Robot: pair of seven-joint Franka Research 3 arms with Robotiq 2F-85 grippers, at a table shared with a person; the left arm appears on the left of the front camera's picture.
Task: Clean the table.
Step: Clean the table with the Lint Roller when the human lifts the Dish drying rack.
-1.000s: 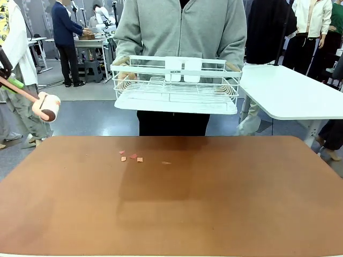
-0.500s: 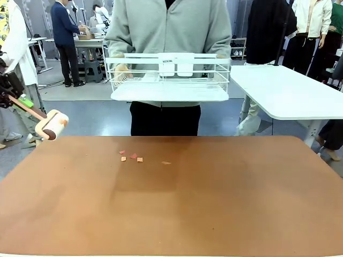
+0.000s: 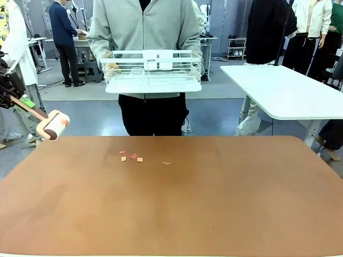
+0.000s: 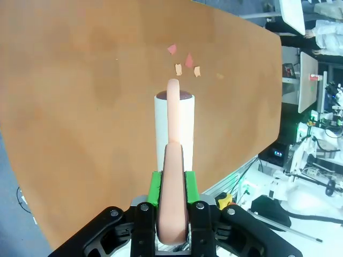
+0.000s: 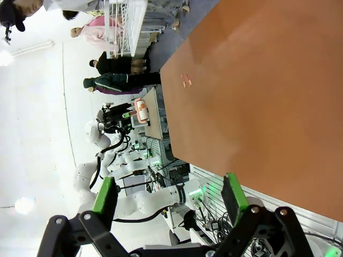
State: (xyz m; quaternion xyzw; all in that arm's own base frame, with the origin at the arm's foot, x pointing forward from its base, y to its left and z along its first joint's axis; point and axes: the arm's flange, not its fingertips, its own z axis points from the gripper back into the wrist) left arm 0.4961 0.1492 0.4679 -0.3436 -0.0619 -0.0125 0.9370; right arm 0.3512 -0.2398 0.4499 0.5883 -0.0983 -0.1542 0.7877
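The reddish-brown table (image 3: 177, 209) carries a few small pink and orange paper scraps (image 3: 131, 157) near its far left part. My left gripper (image 3: 22, 100) hangs off the table's far left corner, shut on the peach handle of a lint roller (image 3: 52, 126), whose white drum hovers just above that corner. In the left wrist view, the green pads (image 4: 155, 186) clamp the handle (image 4: 172, 209), and the roller (image 4: 174, 123) points toward the scraps (image 4: 185, 60). My right gripper (image 5: 169, 195) stands open with nothing between its fingers, off the table's (image 5: 257, 96) edge.
A person in a grey zip top stands beyond the far edge, holding a white wire dish rack (image 3: 153, 69) at chest height. A white-topped table (image 3: 284, 91) stands at the back right. Other people stand farther back.
The person has stepped back and to the left, lifting the rack away from the table. The lint roller has moved right and slightly down, toward the table's corner.
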